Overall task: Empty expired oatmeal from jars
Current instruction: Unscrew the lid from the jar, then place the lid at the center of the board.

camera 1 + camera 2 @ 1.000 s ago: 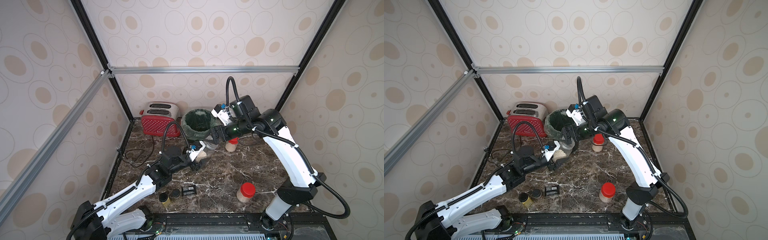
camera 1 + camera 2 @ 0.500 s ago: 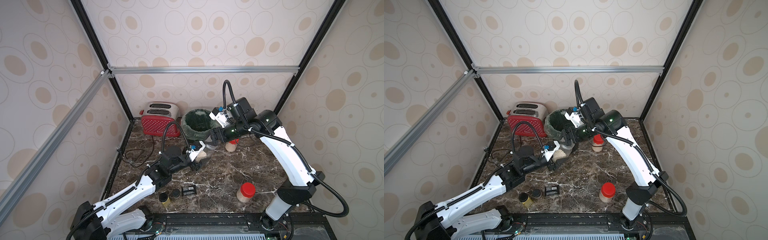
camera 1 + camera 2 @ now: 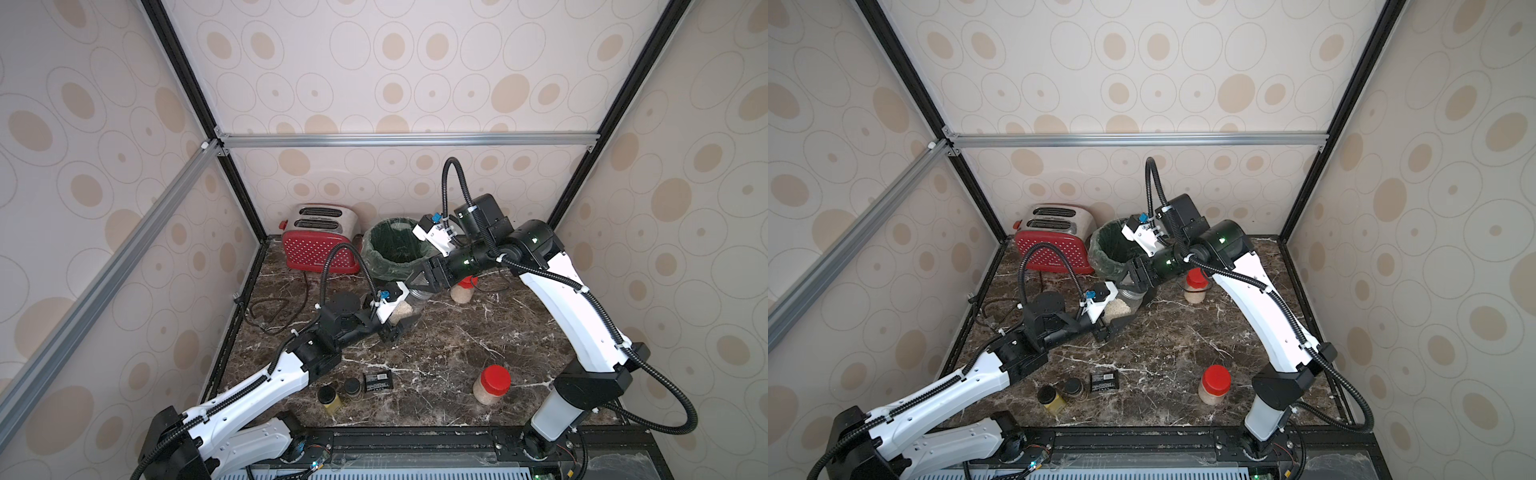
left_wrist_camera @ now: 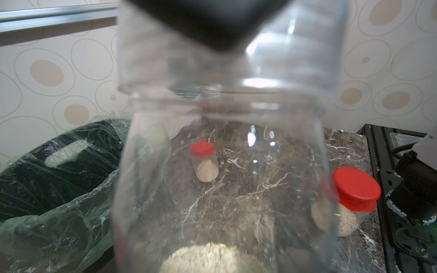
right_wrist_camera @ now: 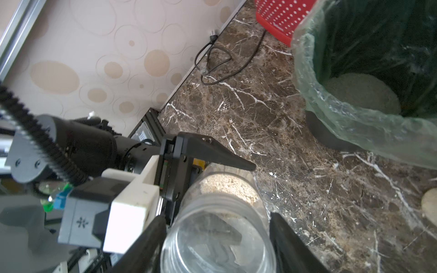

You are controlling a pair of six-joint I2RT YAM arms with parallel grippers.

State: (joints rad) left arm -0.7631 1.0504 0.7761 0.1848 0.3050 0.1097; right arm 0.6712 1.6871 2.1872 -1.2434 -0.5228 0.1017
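Looking at both top views, the closed jar (image 3: 411, 303) lies tilted between the arms, near the bin (image 3: 374, 266). Its base is clamped in the left gripper (image 3: 397, 324), and its lid is under the right gripper (image 3: 422, 286), which also half covers the far lidded jar (image 3: 462, 291). In the left wrist view the jar blurs across everything, the oatmeal (image 4: 212, 257) is cut off at the edge, and that arm's fingers are unseen. In the right wrist view the fingers (image 5: 151, 241) pinch the clear lid, all but their tips cut off. A second ago those jaws stood wide.

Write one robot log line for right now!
left tool: shut on lidded clear plastic jar | right tool: shut on jar lid | pale beige oatmeal: in jar
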